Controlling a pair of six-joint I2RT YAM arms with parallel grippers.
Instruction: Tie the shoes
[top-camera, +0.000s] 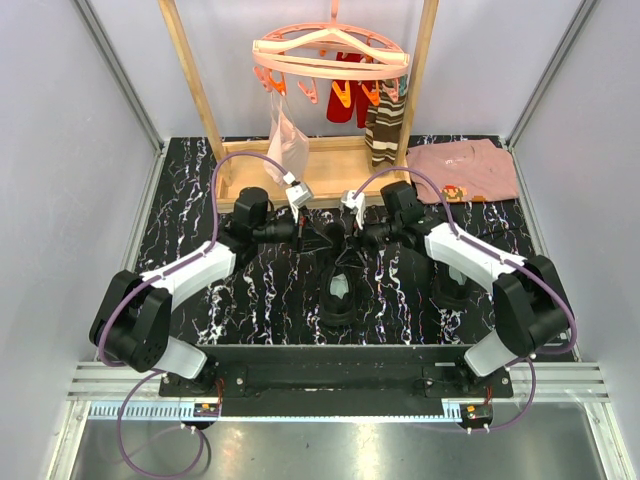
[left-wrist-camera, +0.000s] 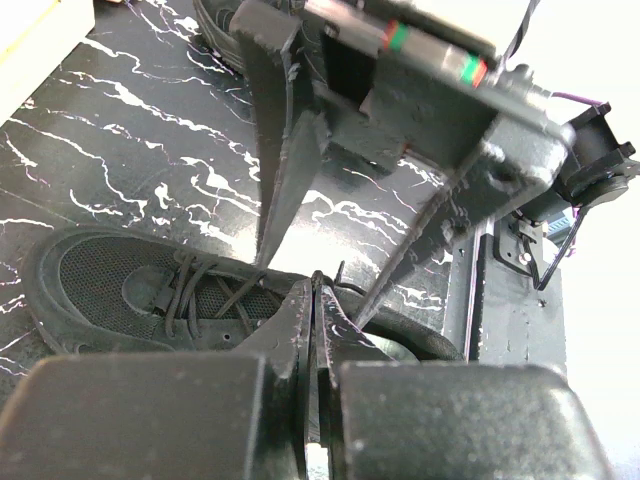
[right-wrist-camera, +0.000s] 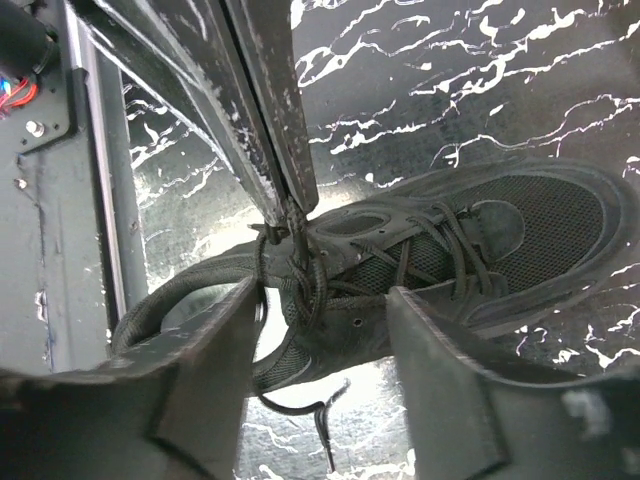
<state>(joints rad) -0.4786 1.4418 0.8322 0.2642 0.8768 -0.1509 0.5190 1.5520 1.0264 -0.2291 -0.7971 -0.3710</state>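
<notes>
One black shoe (top-camera: 340, 298) lies mid-table with its toe toward the back and its pale insole showing. It also shows in the left wrist view (left-wrist-camera: 100, 280) and the right wrist view (right-wrist-camera: 540, 230). My left gripper (top-camera: 318, 238) (left-wrist-camera: 318, 285) is shut on a thin black lace (right-wrist-camera: 296, 240) pulled up above the shoe's tongue. My right gripper (top-camera: 352, 236) (right-wrist-camera: 325, 300) is open, with its fingers (left-wrist-camera: 275, 170) spread either side of that lace just above the shoe. A loose lace end (right-wrist-camera: 322, 425) trails on the table. The second shoe (top-camera: 450, 285) lies partly hidden under the right arm.
A wooden rack (top-camera: 330, 160) stands at the back with a pink clip hanger (top-camera: 330, 55) holding socks and a plastic bag (top-camera: 288, 140). A pink folded shirt (top-camera: 462, 168) lies at the back right. The metal base rail (top-camera: 330, 375) runs along the near edge.
</notes>
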